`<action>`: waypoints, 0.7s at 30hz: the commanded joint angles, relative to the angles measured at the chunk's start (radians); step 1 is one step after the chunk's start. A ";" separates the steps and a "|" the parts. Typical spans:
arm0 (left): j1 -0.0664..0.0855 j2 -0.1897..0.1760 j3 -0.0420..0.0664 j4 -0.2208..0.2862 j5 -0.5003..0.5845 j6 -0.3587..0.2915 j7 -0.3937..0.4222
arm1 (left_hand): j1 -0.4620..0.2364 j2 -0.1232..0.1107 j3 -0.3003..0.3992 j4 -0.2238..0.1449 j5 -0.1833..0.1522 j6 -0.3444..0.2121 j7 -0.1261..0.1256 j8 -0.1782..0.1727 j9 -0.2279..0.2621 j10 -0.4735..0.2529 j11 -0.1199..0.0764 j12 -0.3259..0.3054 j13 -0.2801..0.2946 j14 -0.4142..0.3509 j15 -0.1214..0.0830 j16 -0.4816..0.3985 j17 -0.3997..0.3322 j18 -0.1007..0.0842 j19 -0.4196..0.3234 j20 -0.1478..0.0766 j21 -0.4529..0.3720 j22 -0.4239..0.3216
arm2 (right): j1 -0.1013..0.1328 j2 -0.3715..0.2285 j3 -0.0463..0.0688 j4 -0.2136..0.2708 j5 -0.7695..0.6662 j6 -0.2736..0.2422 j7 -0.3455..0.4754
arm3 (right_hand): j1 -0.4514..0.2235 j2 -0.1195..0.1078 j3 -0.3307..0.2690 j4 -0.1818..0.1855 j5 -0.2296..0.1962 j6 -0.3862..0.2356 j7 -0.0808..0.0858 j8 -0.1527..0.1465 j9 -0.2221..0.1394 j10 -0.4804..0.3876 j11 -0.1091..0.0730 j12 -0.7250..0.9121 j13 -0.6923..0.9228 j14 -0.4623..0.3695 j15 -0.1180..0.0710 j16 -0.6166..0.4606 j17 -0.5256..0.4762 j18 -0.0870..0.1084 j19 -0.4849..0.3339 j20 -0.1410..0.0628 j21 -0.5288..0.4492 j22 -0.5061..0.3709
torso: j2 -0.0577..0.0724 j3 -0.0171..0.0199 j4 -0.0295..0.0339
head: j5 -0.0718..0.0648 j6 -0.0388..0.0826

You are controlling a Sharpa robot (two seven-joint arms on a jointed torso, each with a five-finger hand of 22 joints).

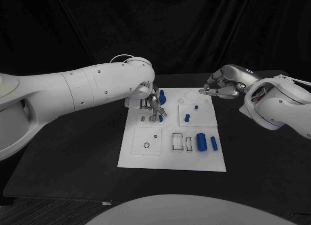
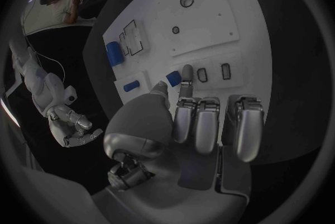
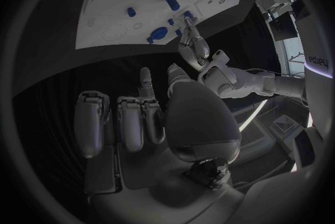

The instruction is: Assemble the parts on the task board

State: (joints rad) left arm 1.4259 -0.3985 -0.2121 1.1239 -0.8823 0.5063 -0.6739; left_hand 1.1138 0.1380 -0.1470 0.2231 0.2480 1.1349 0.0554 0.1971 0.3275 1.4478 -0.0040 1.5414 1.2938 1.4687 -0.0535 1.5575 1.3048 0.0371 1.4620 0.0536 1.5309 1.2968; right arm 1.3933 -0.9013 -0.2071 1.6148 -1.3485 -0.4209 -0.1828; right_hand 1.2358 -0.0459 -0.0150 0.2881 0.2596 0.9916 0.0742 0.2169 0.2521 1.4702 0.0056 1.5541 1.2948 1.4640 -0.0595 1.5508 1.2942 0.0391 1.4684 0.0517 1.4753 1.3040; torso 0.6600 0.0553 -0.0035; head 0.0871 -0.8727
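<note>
Overhead, from the head view: the task board (image 1: 172,154) lay mid-table (image 1: 74,154). The left hand (image 1: 150,102) was over the board's far left part, fingers pointing down among small slots, with a blue peg (image 1: 163,96) just beside it. Whether it pinched a part I could not tell from here. The right hand (image 1: 222,86) hung off the board's far right corner, fingers curled in, holding nothing visible. Two blue cylinders (image 1: 206,141) lay side by side on the board's right half, next to rectangular recesses; a smaller blue part (image 1: 187,117) sat in the middle.

Left wrist view: the left hand (image 2: 202,123) had most fingers folded; thumb and one extended finger (image 2: 186,74) converged near a small blue part (image 2: 173,77) beside two slots. Contact was not resolvable, so grasp was uncertain.

Right wrist view: the right hand (image 3: 150,118) was loosely curled, empty, short of the board's edge.

Judgement: the step appeared to be picking or seating the small part near the slots. Advisable to confirm a firm pinch first, keep the part square to its slot, lower straight, and keep the right hand clear.
</note>
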 commanded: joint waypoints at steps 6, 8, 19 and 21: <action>-0.004 0.005 0.001 -0.005 0.004 -0.019 0.036 | 0.003 -0.018 0.058 -0.028 0.032 0.034 -0.007 -0.016 -0.007 0.123 -0.017 0.029 0.277 0.102 -0.014 0.013 0.266 -0.010 0.034 -0.007 -0.012 0.180 | -0.004 0.002 0.001 -0.001 -0.002 0.011 -0.011 | 0.022 0.008 0.011 -0.003 0.020 0.004 0.012 0.013 0.014 0.101 0.004 0.017 0.276 0.107 0.006 0.020 0.277 -0.013 0.051 0.004 -0.003 0.232 | -0.001 0.0011 -0.0015 | 0.006 0.000; -0.005 0.006 0.001 -0.007 0.004 -0.023 0.039 | 0.005 -0.018 0.063 -0.031 0.036 0.033 -0.008 -0.019 -0.007 0.123 -0.017 0.029 0.277 0.102 -0.015 0.013 0.266 -0.010 0.034 -0.007 -0.012 0.181 | -0.004 0.002 0.001 -0.002 -0.002 0.013 -0.012 | 0.022 0.008 0.011 -0.003 0.020 0.004 0.012 0.013 0.014 0.101 0.004 0.017 0.276 0.107 0.006 0.020 0.277 -0.013 0.051 0.004 -0.003 0.232 | -0.001 0.0012 -0.0017 | 0.006 0.000; -0.006 0.020 0.001 -0.021 0.004 -0.023 0.043 | 0.006 -0.022 0.090 -0.043 0.053 0.040 -0.010 -0.029 -0.004 0.123 -0.020 0.029 0.277 0.102 -0.018 0.013 0.266 -0.009 0.031 -0.012 -0.018 0.175 | -0.006 0.011 0.001 -0.016 -0.002 0.023 -0.012 | 0.022 0.009 0.010 -0.002 0.020 0.005 0.012 0.014 0.015 0.101 0.004 0.017 0.276 0.107 0.007 0.020 0.277 -0.012 0.050 0.004 -0.005 0.231 | -0.002 0.0020 -0.0018 | 0.008 0.000; -0.006 0.022 0.001 -0.023 0.004 -0.020 0.041 | 0.004 -0.023 0.091 -0.043 0.052 0.043 -0.010 -0.029 -0.003 0.123 -0.020 0.029 0.277 0.102 -0.019 0.013 0.266 -0.009 0.031 -0.012 -0.018 0.175 | -0.006 0.011 0.001 -0.016 -0.002 0.024 -0.012 | 0.022 0.009 0.010 -0.002 0.020 0.005 0.012 0.014 0.015 0.101 0.004 0.017 0.276 0.107 0.007 0.020 0.277 -0.012 0.050 0.004 -0.005 0.231 | -0.001 0.0021 -0.0018 | 0.008 0.000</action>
State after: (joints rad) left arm 1.4222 -0.3790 -0.2119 1.1031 -0.8819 0.4854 -0.6472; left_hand 1.1191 0.1327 -0.0877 0.1860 0.2884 1.1547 0.0464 0.1855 0.3277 1.4478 -0.0101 1.5415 1.2957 1.4686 -0.0538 1.5575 1.3047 0.0372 1.4621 0.0531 1.5233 1.2968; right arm 1.3896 -0.8905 -0.2071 1.5991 -1.3484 -0.4051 -0.1828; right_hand 1.2358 -0.0459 -0.0150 0.2881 0.2596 0.9916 0.0742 0.2169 0.2524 1.4703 0.0056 1.5542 1.2948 1.4640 -0.0595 1.5508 1.2942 0.0390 1.4685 0.0517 1.4752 1.3040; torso 0.6586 0.0569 -0.0046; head 0.0941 -0.8727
